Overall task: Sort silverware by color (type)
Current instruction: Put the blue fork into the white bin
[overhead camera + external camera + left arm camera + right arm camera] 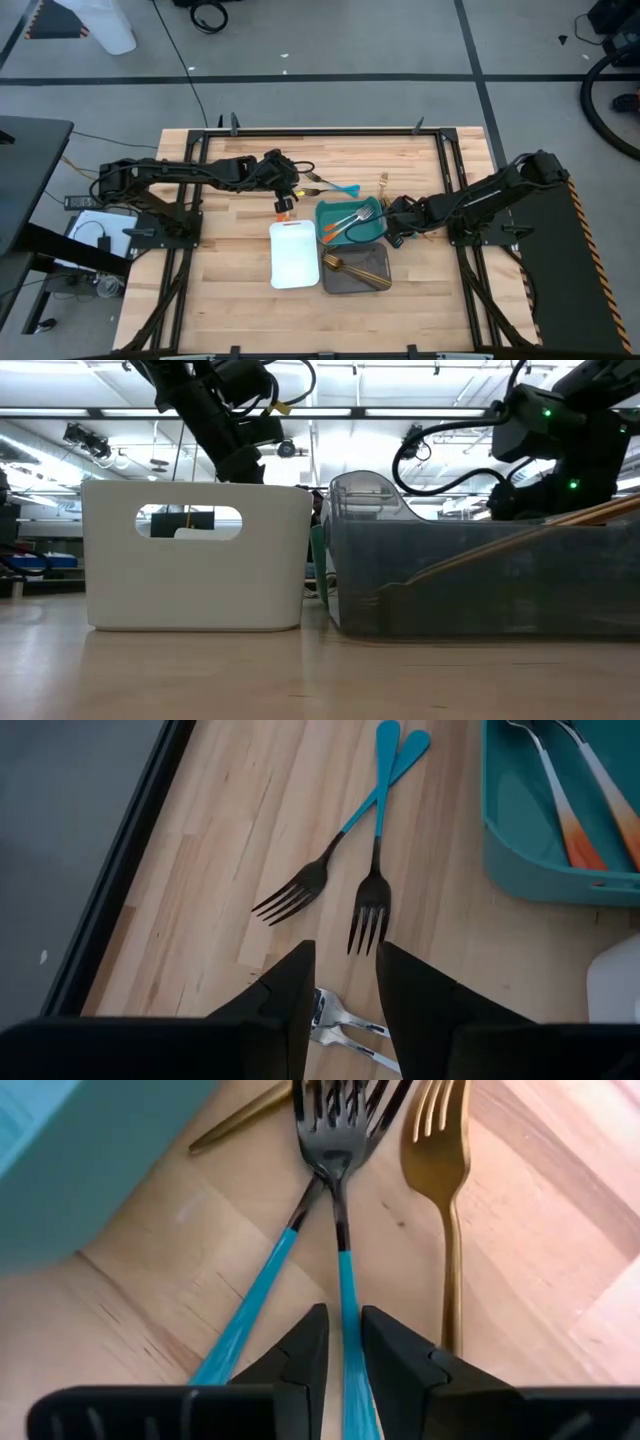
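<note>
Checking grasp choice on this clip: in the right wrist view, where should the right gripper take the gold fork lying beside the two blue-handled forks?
Grip the gold fork on its slim straight handle, below the tines, coming straight down from above since it lies flat on the wood. The jaws should straddle the handle across its width. It lies apart from the blue-handled forks, so there looks to be room. The right gripper now straddles a blue handle instead.

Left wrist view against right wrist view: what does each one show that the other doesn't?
Only the left wrist view shows orange-handled utensils lying in the teal tray, a corner of the white tray, silver fork heads close under the left tool, and the table's dark edge rail.

Only the right wrist view shows a gold fork on the wood, beside the right tool.

Both show a pair of blue-handled forks, part of the teal tray and the wooden table.
</note>
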